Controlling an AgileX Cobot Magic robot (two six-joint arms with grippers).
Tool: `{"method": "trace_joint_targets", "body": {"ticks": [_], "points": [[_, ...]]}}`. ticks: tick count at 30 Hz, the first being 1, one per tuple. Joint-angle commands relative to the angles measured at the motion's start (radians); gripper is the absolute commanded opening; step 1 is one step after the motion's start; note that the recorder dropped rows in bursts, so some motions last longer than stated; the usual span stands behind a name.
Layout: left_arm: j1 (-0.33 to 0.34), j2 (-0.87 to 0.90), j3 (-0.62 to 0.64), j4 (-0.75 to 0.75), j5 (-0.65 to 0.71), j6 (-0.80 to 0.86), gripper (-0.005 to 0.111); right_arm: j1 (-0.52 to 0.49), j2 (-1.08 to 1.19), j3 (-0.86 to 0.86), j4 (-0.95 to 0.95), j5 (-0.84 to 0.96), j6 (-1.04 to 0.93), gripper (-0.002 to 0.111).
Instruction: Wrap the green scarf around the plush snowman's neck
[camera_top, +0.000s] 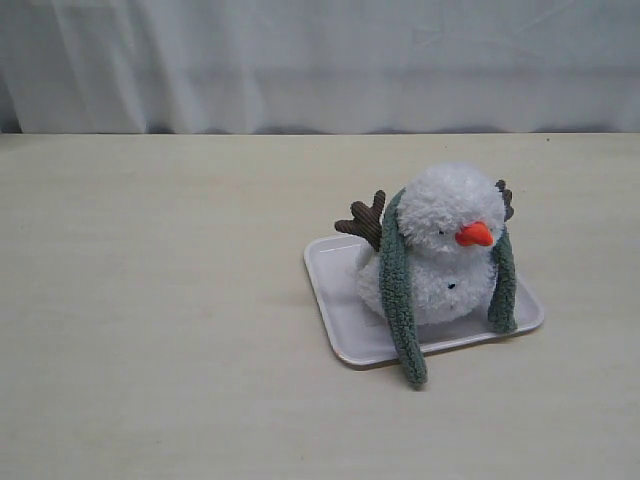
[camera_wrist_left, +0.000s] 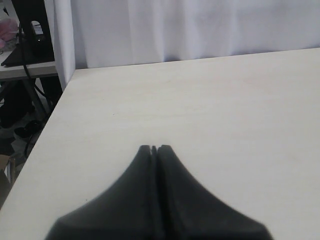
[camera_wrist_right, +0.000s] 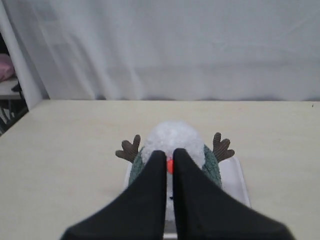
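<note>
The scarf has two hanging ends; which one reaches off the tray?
The end on the exterior view's left: its tip passes the tray edge onto the table. The other end stops above the tray.

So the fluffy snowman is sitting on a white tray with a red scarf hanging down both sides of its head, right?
Nearly. The scarf is green, not red; the only orange-red thing is the carrot nose. The exterior view shows it plainly: the snowman sits on the white tray, and the green scarf hangs down both sides of its head.
</note>
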Motion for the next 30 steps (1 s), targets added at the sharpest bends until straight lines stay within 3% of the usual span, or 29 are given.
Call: {"method": "trace_joint_targets", "body": {"ticks": [1, 30], "points": [[-0.010, -0.003, 0.004, -0.001, -0.011, -0.002, 0.000, 0.001, -0.082, 0.000, 0.007, 0.000, 0.006, 0.004], [-0.010, -0.003, 0.004, -0.001, -0.011, -0.002, 0.000, -0.001, -0.310, 0.002, 0.015, 0.000, 0.006, 0.004]]}}
